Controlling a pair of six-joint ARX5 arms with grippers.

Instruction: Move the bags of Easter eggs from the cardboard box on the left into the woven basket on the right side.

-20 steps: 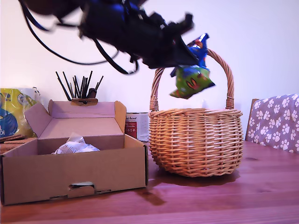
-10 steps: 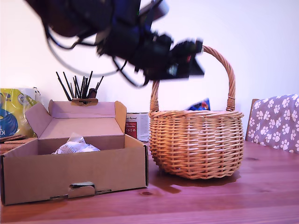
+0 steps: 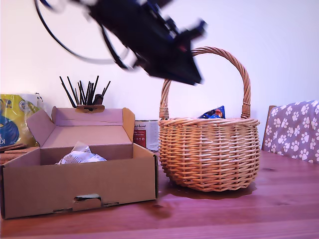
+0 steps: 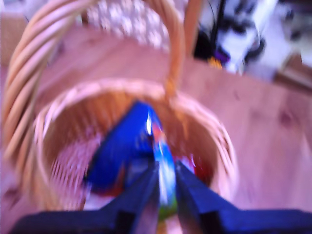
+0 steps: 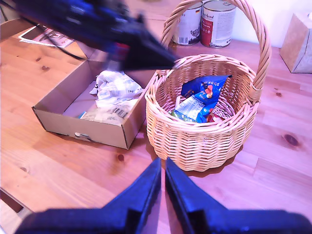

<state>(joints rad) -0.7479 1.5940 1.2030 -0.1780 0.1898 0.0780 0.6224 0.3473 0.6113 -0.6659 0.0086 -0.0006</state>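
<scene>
The woven basket [image 3: 209, 154] stands on the wooden table at the exterior view's right, with a shiny blue bag [image 3: 214, 113] poking above its rim. My first gripper [image 3: 195, 77] hangs blurred above the basket's near-box side, beside the handle. Looking down into the basket [image 4: 214, 131], the first gripper [image 4: 166, 195] is open by a narrow gap, apart from the blue bag [image 4: 126, 141] below. The cardboard box [image 3: 79, 184] at the exterior view's left holds a whitish bag [image 3: 79, 157]. My second gripper [image 5: 163, 168] is shut and empty, high over the table before the basket [image 5: 195, 136].
Two tin cans [image 5: 217, 22] stand behind the basket. A yellow-and-blue pack [image 3: 12, 124] and a holder of dark sticks [image 3: 87, 92] sit behind the box. A paw-print cushion [image 3: 294, 129] is at the exterior view's right edge. The box's lid flap [image 3: 87, 119] stands open.
A second ago my first gripper held the blue bag above the basket. The bag then dropped inside, and the arm has since swung back towards the box side.
</scene>
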